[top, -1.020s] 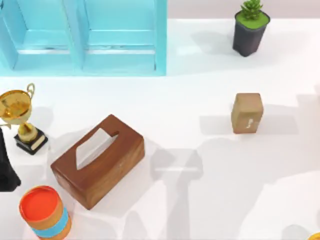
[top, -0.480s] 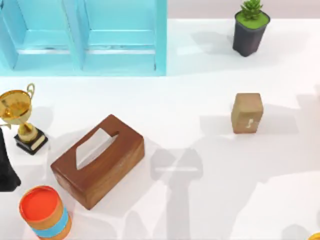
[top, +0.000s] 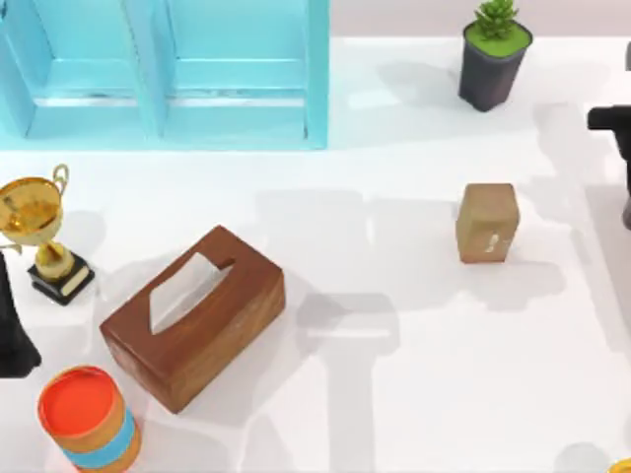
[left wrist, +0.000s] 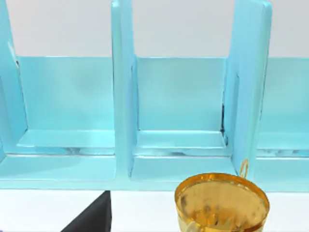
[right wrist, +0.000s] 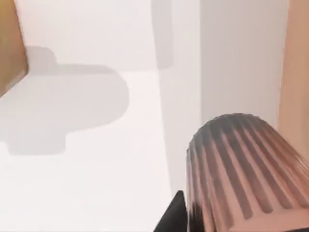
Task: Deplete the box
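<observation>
Wooden and brown, the tissue box (top: 193, 316) lies flat on the white table (top: 414, 394), at about eight o'clock from the table's middle in the top view. It is turned at a slant. A white tissue (top: 182, 289) lies in the slot on its upper face.

At nine o'clock from the box stands a gold trophy (top: 39, 229) on a dark base. At seven o'clock from it, just beside its near corner, sits an orange-topped can (top: 88, 417) with a blue band. A light-blue shelf (top: 163, 74) with open compartments stands at eleven o'clock on the table; the left wrist view shows the same shelf (left wrist: 178, 116) with the trophy's cup (left wrist: 221, 203) in front of it.

A small tan block (top: 487, 223) stands at two o'clock from the table's middle, well apart from the box. A potted plant (top: 493, 64) stands at one o'clock.

The left arm (top: 14, 330) shows as a dark shape at the left edge, near the trophy. The right arm (top: 618, 148) shows at the right edge, at two o'clock from the block. Whether either gripper is open or closed cannot be told. The right wrist view shows a ribbed brown pot (right wrist: 244, 169) close up.
</observation>
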Controlling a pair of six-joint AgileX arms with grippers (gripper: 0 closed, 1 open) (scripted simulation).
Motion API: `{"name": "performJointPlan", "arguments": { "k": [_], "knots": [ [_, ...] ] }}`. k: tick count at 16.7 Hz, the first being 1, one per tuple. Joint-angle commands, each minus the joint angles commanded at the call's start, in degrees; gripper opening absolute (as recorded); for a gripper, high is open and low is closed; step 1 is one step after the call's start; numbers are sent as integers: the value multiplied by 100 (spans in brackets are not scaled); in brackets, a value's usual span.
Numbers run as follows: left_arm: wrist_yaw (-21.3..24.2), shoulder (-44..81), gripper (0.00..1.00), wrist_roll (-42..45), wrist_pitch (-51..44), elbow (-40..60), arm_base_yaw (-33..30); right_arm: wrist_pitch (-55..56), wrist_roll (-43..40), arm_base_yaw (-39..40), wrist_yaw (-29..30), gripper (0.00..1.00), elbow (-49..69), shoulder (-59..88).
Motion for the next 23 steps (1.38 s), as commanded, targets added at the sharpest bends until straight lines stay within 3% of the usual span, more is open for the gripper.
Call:
{"name": "performJointPlan", "arguments": {
  "k": [4, 7, 13, 23],
  "knots": [
    [0, 0, 100, 0, 0, 0, 0, 733, 1385, 1462, 5, 0, -874, -172],
    [0, 0, 100, 0, 0, 0, 0, 1043, 1839, 1932, -16, 0, -1238, -239],
    [0, 0, 100, 0, 0, 0, 0, 1074, 1875, 1947, -30, 0, -1274, -201],
    [0, 0, 100, 0, 0, 0, 0, 2023, 1890, 1982, -17, 0, -1967, 12]
  ]
}}
